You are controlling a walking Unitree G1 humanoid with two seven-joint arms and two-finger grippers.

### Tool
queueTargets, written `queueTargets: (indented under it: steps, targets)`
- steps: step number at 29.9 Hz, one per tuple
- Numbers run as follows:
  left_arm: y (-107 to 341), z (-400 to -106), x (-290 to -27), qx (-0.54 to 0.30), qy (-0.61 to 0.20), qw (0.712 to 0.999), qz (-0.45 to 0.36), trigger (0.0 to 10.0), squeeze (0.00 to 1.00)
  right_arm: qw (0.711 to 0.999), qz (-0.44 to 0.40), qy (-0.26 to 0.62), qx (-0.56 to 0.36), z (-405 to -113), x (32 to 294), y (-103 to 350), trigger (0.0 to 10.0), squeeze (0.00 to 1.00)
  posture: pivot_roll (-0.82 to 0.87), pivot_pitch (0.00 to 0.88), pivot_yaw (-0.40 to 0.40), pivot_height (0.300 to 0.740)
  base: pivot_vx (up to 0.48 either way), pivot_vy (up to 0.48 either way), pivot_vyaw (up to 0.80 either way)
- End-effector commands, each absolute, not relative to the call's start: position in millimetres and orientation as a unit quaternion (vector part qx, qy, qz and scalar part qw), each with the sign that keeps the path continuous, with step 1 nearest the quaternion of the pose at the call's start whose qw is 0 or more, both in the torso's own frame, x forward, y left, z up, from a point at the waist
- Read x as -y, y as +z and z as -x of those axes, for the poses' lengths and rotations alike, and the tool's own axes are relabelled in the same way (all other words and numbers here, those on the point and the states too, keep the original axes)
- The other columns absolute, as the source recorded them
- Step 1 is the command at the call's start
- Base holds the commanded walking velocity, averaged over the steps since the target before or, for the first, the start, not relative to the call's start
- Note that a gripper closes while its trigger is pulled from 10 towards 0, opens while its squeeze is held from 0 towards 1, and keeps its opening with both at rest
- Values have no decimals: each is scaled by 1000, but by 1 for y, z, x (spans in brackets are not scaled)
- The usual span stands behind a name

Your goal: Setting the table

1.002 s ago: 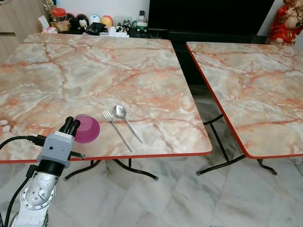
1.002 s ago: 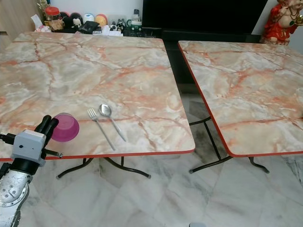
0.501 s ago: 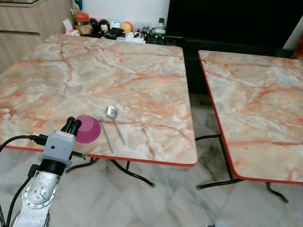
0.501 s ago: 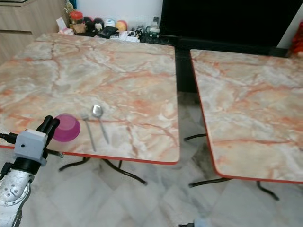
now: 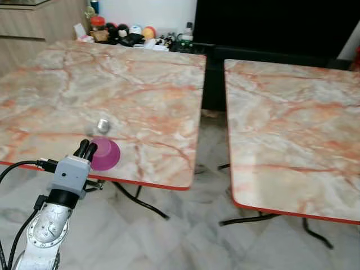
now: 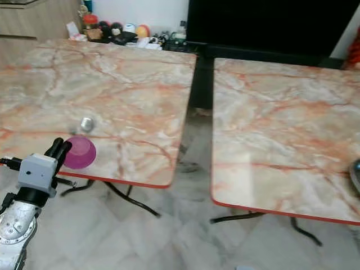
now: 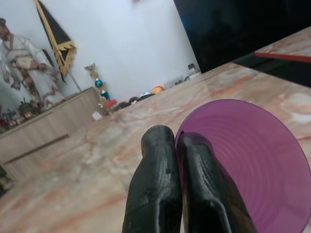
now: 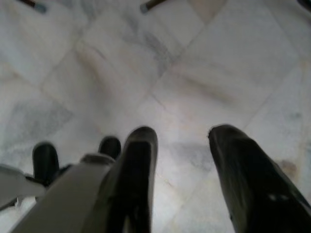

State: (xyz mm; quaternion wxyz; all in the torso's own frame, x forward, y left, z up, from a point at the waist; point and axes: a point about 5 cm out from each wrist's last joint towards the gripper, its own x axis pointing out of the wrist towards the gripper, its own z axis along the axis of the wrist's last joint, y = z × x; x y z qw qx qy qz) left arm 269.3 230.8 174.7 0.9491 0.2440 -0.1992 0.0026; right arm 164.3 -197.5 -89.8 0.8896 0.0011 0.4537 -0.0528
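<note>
Bowl (image 5: 104, 153): purple, pinched at its rim by the left gripper (image 5: 86, 149), fingers pressed together on the wall, carried just over the near edge of the left table (image 5: 146, 84). Not set down yet. Beside it on that table, blurred cutlery, likely a spoon (image 5: 102, 124); a fork cannot be made out. Right table (image 5: 292, 118) has metal dishware just in view at its right. Right gripper (image 8: 182, 160) hangs idle over the floor (image 8: 194, 68), fingers apart, empty. Judgement: early stage, cutlery placed, bowl placement pending, other settings left.
</note>
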Motion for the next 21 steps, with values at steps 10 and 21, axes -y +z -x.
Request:
queueTargets:
  steps: [10,21]
  targets:
    - [181,-269,-233,205,-2,941,-268,10000,0,888,-8,-45,-458,-163,189,-92,10000,0,138,136,-48,740,0,-472,0]
    - [182,-269,-236,203,-3,940,-274,10000,0,887,-9,-50,-459,-161,193,-92,10000,0,140,136,-47,740,0,-472,0]
